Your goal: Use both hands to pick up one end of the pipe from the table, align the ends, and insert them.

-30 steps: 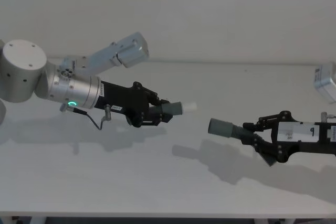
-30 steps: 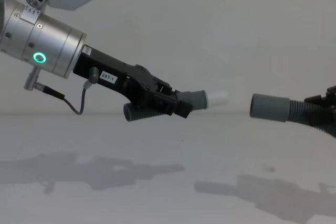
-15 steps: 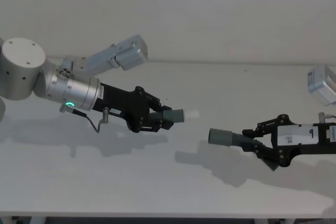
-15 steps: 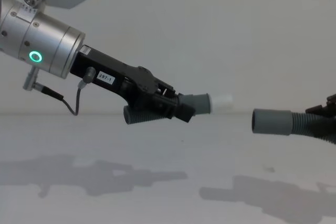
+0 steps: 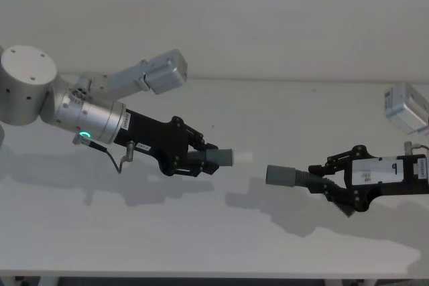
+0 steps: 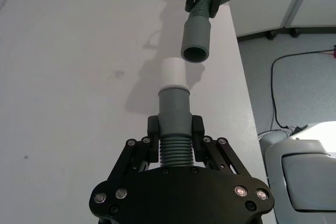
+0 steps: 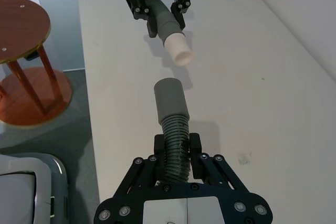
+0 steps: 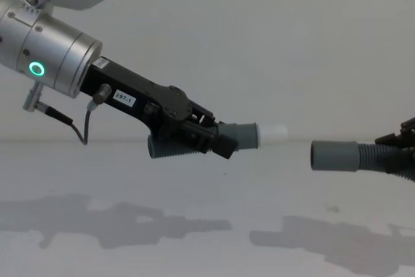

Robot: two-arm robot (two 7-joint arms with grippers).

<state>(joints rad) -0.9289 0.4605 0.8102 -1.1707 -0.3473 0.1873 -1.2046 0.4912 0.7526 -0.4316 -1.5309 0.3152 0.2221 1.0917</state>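
Table [image 5: 201,232]: plain white surface. Both pipe pieces are held above it and cast shadows on it.
Left arm [image 5: 87,120]: thick and silver-grey, reaching in from the left side toward the middle.
Left gripper [image 5: 204,157]: black, angled slightly downward, with its fingers closed narrowly around the ribbed middle of the left pipe piece.
Right gripper [image 5: 320,176]: black, coming in from the right edge, with its fingers clamped on the ribbed part of the right pipe piece.
Left pipe piece [image 8: 241,137]: dark grey. Its smooth cuff points right, and its bent back end sticks out below the gripper in the chest view.
Right pipe piece [image 5: 295,176]: dark grey, pointing left toward the other piece.
Open cuff [image 8: 334,156]: the plain grey mouth of the right piece, facing the white tip.
White tip [image 8: 272,134]: narrow, at the front of the left piece's cuff. It is near the open cuff but not touching it, and sits slightly higher in the chest view.
Green ring light [image 5: 84,134]: glowing on the left arm's wrist.
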